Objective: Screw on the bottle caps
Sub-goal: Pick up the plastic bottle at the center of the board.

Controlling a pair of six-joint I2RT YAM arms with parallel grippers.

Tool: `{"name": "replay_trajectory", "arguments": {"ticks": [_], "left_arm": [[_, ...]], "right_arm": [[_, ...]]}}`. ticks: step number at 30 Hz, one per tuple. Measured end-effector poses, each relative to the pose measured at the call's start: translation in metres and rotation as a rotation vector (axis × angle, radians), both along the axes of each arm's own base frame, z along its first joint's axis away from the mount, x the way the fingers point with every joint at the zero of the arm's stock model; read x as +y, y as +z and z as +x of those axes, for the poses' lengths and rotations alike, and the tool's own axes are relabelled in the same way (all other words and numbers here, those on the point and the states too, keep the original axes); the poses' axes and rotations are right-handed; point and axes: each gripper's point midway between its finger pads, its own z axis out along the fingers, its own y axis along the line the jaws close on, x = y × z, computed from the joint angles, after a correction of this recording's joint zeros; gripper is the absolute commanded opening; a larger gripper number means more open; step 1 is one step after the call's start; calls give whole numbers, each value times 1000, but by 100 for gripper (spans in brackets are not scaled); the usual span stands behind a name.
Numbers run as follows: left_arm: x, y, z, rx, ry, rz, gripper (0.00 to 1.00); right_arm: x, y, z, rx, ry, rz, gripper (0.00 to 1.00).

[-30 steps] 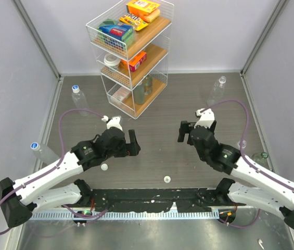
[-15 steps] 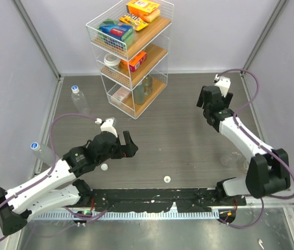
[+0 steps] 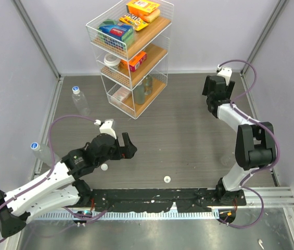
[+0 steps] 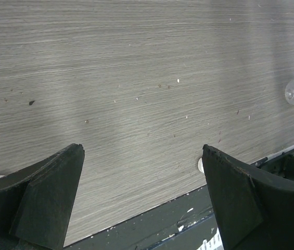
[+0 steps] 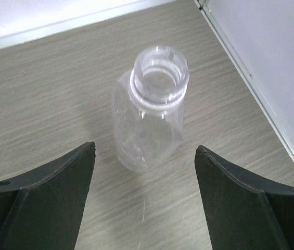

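Both arms' jaws released; bottle (image 5: 149,117) uncapped.
Right gripper (image 5: 144,148) spread wide, clear plastic bottle upright just ahead, untouched, threaded round neck bare, near wall at table's far right. Left gripper (image 4: 142,148) spread over grey wood-grain table (image 3: 188,130); small round white cap (image 3: 104,167) lies near it.

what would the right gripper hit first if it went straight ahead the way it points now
Most likely the uncapped clear bottle, standing upright dead ahead of the right gripper, centred between its open jaws with nothing in between; how far off is unclear.
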Motion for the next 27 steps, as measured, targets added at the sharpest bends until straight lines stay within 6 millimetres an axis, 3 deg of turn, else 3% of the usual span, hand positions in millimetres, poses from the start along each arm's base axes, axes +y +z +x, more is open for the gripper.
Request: {"name": "replay_trajectory", "arguments": {"ticks": [6, 11, 13, 14, 15, 22, 27], "left_arm": [[0, 0, 0, -4, -3, 2, 100], [-1, 0, 1, -7, -4, 4, 100], [-1, -1, 1, -5, -6, 10, 100], [-1, -1, 1, -5, -8, 13, 100], [-1, -2, 1, -5, -8, 15, 100], [-2, 1, 1, -18, -24, 10, 100], [-17, 21, -6, -80, -134, -72, 100]], "right_arm": [[-8, 12, 24, -56, 6, 1, 82], [-11, 8, 36, -48, 2, -22, 80], [-13, 2, 39, -33, -1, -32, 72], [-14, -1, 39, -26, -3, -35, 53], [-15, -3, 39, -19, -4, -39, 47], [-19, 1, 39, -19, -24, -47, 40], [-12, -1, 30, 28, 20, -27, 37]]}}
